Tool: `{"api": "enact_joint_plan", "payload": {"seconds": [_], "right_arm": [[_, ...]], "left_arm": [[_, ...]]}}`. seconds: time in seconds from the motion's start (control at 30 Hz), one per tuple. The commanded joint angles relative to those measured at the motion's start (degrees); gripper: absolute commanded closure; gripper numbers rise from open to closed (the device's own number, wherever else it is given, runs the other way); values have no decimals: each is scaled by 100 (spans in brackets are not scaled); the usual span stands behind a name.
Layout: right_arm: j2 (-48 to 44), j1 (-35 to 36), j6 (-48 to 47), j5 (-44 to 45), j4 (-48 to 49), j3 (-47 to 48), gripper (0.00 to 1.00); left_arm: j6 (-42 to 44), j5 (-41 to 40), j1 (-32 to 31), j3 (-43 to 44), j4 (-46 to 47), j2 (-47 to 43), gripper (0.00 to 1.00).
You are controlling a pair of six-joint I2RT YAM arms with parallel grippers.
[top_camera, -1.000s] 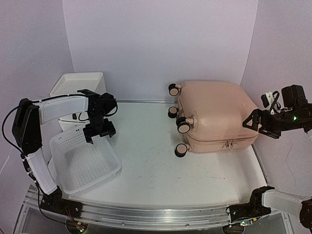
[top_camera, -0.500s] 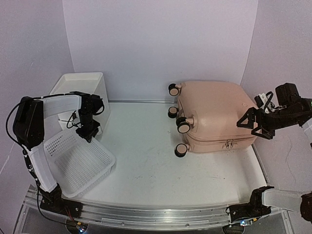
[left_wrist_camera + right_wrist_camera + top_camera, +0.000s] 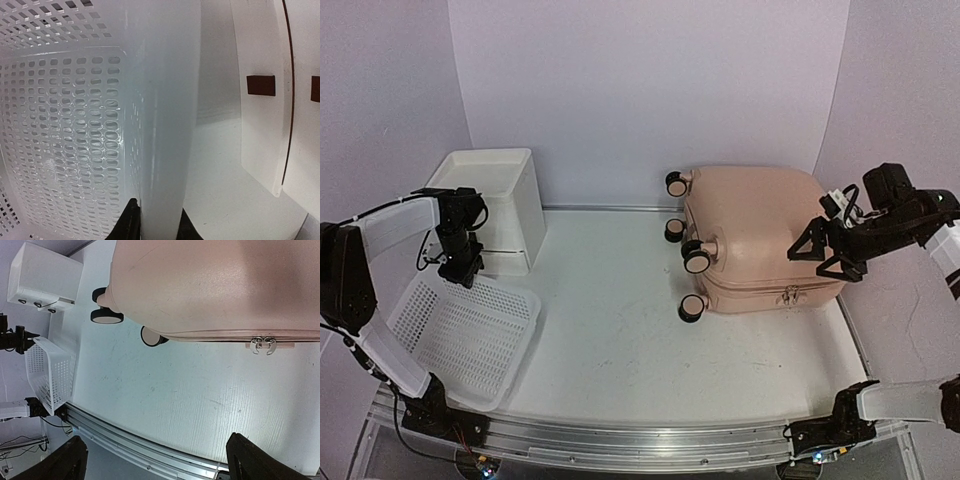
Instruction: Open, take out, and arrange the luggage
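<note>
The luggage (image 3: 760, 230) lies on its side, zipped shut, at the right rear of the surface (image 3: 620, 340). The right hand (image 3: 818, 257), spread wide, has edged in beside its end. The left hand (image 3: 463, 270) has pinched the rim of the mesh basket (image 3: 470, 335) and dragged it leftward, likely making room to unpack.

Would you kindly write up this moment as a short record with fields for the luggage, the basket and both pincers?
luggage: closed, lying flat at the table's far right, wheels toward the left
zipper pulls: together on the near edge
mesh basket: near left, beside the drawer unit
left pincer: shut on the mesh basket's wall
right pincer: open, by the luggage's right end, holding nothing
</note>
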Motion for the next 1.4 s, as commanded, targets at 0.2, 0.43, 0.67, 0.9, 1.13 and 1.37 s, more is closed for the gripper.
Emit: {"api": "enact_joint_plan", "payload": {"seconds": [0.2, 0.43, 0.67, 0.9, 1.13, 1.37], "right_arm": [[488, 707, -279, 398, -112, 532, 2], [721, 948, -476, 1103, -181, 546, 2], [751, 950, -626, 1670, -271, 513, 2], [583, 945, -589, 1859, -313, 480, 2], [100, 945, -643, 2005, -696, 512, 2], [-443, 949, -620, 2235, -917, 332, 2]], "left_arm": [[681, 218, 108, 116, 51, -451, 18], [3310, 1746, 43, -30, 1315, -1380, 0], [4928, 2715, -1616, -463, 3510, -2298, 0], [6162, 2505, -3556, 481, 4419, -619, 1], [7888, 2147, -4332, 1932, 4791, 1212, 2], [9438, 1997, -4346, 2857, 4878, 2199, 1]]}}
